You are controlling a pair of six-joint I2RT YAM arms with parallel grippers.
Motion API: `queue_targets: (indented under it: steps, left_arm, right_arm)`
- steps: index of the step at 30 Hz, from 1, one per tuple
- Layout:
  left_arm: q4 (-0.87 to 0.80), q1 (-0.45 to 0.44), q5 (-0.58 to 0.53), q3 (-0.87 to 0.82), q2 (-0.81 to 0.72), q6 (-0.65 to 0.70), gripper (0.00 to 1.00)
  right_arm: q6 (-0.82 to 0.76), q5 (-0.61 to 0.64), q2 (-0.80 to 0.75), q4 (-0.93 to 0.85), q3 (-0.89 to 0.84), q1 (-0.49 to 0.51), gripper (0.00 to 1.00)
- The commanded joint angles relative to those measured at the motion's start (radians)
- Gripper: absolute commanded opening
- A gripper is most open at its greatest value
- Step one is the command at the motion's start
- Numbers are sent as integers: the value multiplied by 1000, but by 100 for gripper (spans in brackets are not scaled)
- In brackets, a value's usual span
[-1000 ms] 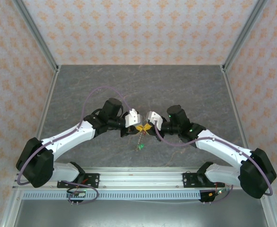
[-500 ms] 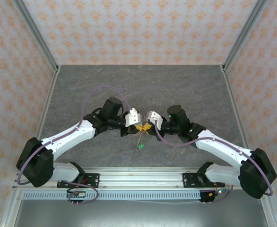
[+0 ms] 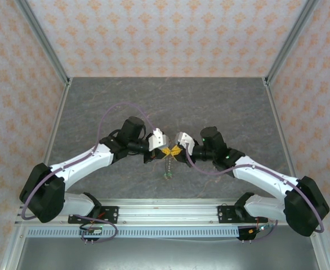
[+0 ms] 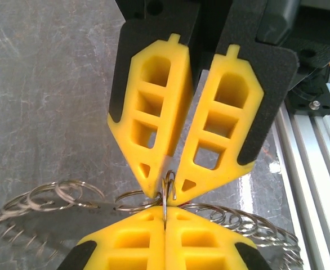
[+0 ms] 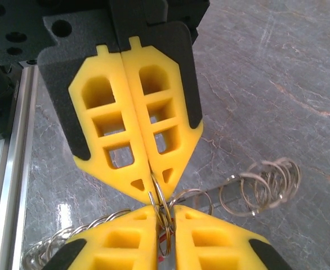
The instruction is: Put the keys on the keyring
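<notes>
- Two yellow latticed fingers of the left gripper (image 4: pixel 164 216) are pressed together at the bottom of its wrist view, clamped on a small silvery metal ring (image 4: pixel 168 185).
- Opposite it, the right gripper (image 5: pixel 165 219), at the bottom of its own wrist view, has its jaws a little apart. The ring's wires sit in the gap and look loose rather than pinched.
- Both grippers meet tip to tip at the centre of the top view, above the grey stone-patterned table (image 3: pixel 210 107).
- The keyring (image 3: pixel 166 164), a silvery chain of thin linked loops, hangs from that meeting point toward the lower middle, with a small green plastic tag (image 3: pixel 166 176) at its lower end.
- Progress, as a judgement: the ring is gripped, so this looks like the threading stage. I cannot tell whether either of the keys is on the chain yet, so I count both as left to do.
</notes>
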Motion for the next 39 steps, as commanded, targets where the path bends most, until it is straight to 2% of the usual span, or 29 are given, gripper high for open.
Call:
queue_targets:
  steps: [1,11,15,17,18,19,22,26,34,39]
  left_arm:
    - [156,2,125,-12,-9,-68,0]
    - [276,14,191,-50,-9,-138,0]
    - [255,16,166,-48,-13,-129,0]
    - [189,13,128,-34,-19,-86,0]
    - [155,10,106,-25,-23,-66,2]
    - [132,10,80,-21,-29,-48,9]
    - [87,4,26,-13,-40,-10,14]
    - [-33,-25,-15,34,-19,63,15]
    - [-94,-42,-75,73,4,105,15]
    - [-119,-43,-97,88,7,119,14]
  right_arm:
    - [75,-45,-5,147,-39,-15,14]
    - [124,-61,-8,246,-88,-50,13]
    - [123,-62,-11,238,-85,-56,3]
    - [107,-74,-10,195,-62,-57,0]
    - [96,-79,-9,171,-49,-56,0]
    - [85,-83,-10,144,-33,-56,0]
    - [55,-82,-14,95,-1,-53,0]
    - [3,-91,-6,-24,58,-51,0]
    - [-76,-63,10,-183,139,-36,0]
    - [-147,17,38,-378,240,13,0]
